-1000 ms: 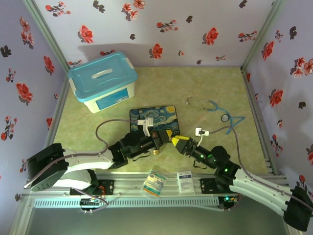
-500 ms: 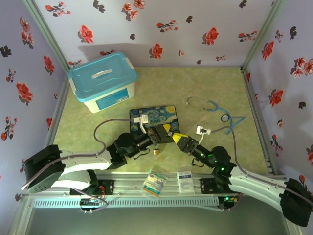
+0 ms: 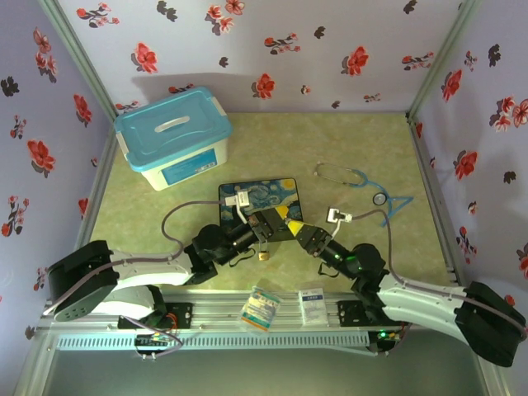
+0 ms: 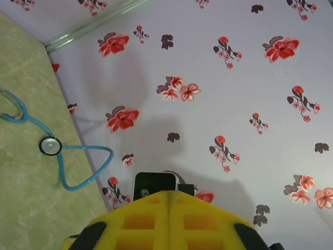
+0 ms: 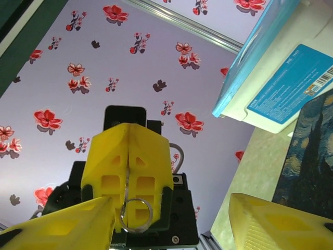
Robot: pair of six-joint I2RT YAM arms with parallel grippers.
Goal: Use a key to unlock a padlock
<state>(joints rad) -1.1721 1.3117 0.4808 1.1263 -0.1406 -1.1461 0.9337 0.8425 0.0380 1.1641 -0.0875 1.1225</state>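
At the far left of the table, you have a white box with a blue lid (image 3: pixel 173 136), well apart from the work. Moving right, your left gripper (image 3: pixel 280 220) reaches over the near edge of the starry-night mat (image 3: pixel 272 191). Its yellow fingers (image 5: pixel 148 161) are pressed together and pinch a thin wire ring (image 5: pixel 136 212) at their seam. You cannot tell whether the key is on that ring. The padlock (image 3: pixel 264 256) sits on the green table (image 3: pixel 346 140) just off the mat's near edge, beside the left wrist and apart from both sets of fingers. Right of it, your right gripper (image 3: pixel 297 230) meets the left one tip to tip, its fingers (image 5: pixel 276 221) spread wide and gripping nothing. Farther right lies a blue stethoscope (image 3: pixel 367 188).
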